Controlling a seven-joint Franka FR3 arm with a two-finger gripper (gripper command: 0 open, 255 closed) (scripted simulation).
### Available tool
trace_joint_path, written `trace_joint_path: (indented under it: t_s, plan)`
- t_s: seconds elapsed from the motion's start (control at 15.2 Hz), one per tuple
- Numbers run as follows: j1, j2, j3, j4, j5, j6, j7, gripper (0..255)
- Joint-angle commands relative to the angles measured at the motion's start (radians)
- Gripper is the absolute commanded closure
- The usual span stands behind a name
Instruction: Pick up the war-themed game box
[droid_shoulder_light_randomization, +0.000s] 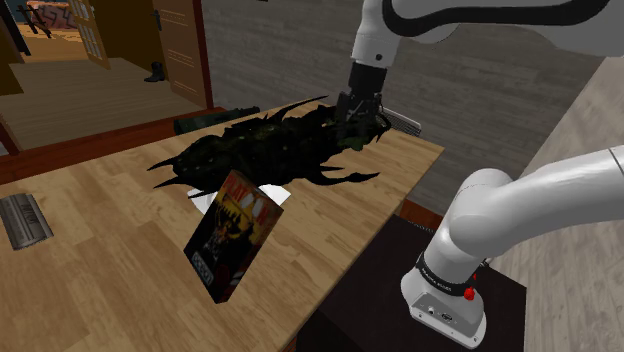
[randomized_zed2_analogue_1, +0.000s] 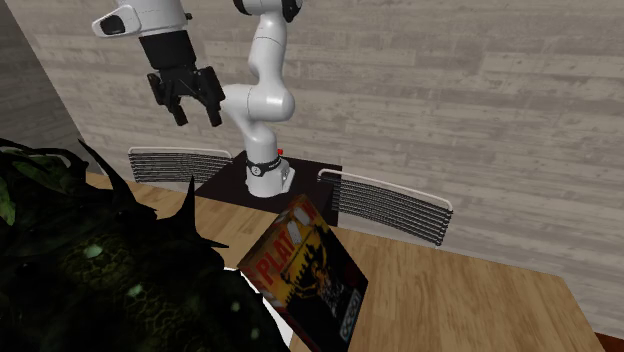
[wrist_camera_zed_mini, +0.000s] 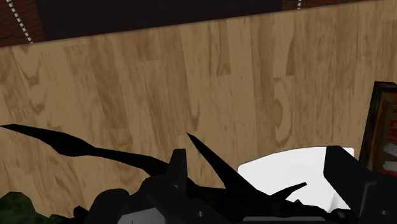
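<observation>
Hovering over the far end of the counter (droid_shoulder_light_randomization: 100, 270) in the shoulder view, my end effector (droid_shoulder_light_randomization: 362, 122) hangs just above one end of a black spiky figure (droid_shoulder_light_randomization: 260, 150). The box (droid_shoulder_light_randomization: 235, 238) stands tilted near the counter's middle, just beside the figure's other end and well apart from me. A grey grille (droid_shoulder_light_randomization: 22, 220) lies by the left edge, out of the way.

In the second exterior view my end effector (randomized_zed2_analogue_1: 198, 115) is spread open, holding nothing, high above the stand (randomized_zed2_analogue_1: 300, 178). The box (randomized_zed2_analogue_1: 305, 275) leans close by the figure (randomized_zed2_analogue_1: 90, 260), with radiators (randomized_zed2_analogue_1: 385, 205) along the wall behind.

In the wrist view the figure's spikes (wrist_camera_zed_mini: 76, 147) cross bare counter (wrist_camera_zed_mini: 191, 83), a white patch (wrist_camera_zed_mini: 296, 168) lies beneath them, and a sliver of the box (wrist_camera_zed_mini: 382, 130) shows beyond.

I judge the figure the main obstacle: a low path could snag a spike and drag it into the box. The tilted box looks unsteady, so a glancing touch might topple it before I close.
</observation>
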Motion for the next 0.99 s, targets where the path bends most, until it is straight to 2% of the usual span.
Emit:
trace_joint_path:
  t_s: [0.0, 0.46, 0.92]
  plan:
    - [0.019, 0.009, 0.010, -0.040, 0.056, 0.061, 0.017, 0]
    - [0.107, 0.082, 0.053, -0.142, 0.262, 0.284, 0.044, 0]
    - [0.225, 0.223, 0.099, -0.170, 0.505, 0.520, 0.015, 0]
